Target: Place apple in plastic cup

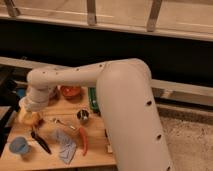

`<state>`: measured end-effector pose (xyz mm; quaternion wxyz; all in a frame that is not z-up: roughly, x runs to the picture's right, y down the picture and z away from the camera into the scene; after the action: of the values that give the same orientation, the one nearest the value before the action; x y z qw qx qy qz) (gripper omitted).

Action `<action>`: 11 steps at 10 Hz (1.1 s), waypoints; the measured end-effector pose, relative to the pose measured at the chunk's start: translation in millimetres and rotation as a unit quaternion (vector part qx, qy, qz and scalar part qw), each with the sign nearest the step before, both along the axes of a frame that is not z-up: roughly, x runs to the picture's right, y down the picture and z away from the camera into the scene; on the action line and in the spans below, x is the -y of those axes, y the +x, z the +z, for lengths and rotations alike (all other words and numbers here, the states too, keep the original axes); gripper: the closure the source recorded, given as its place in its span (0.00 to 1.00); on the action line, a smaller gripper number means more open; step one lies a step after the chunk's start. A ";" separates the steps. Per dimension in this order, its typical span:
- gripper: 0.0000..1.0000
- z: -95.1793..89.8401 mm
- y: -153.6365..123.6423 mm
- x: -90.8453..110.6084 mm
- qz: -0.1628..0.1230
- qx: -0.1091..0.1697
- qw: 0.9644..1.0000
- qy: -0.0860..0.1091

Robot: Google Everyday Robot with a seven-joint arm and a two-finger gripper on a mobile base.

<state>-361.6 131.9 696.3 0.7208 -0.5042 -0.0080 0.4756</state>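
The plastic cup, small and light blue, stands upright at the front left corner of the wooden table. My gripper hangs from the white arm's wrist over the table's left side, above and a little behind the cup. A yellow-orange rounded shape at the gripper's tip looks like the apple. It is held in the gripper. The wrist hides whatever is behind it.
A small metal cup stands mid-table. A red chili pepper, a grey cloth and a black tool lie in front. An orange bowl and a green object sit at the back. My thick arm covers the table's right side.
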 end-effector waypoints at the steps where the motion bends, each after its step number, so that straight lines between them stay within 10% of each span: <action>1: 1.00 -1.0 -0.8 -1.1 -0.002 0.002 1.000 0.000; 7: 1.00 -6.3 -6.7 -5.3 -0.020 0.003 1.000 0.003; 11: 1.00 -33.9 -37.3 -44.8 -0.061 0.008 0.998 -0.004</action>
<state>-398.8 176.6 662.4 0.7463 -0.5105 0.0189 0.4268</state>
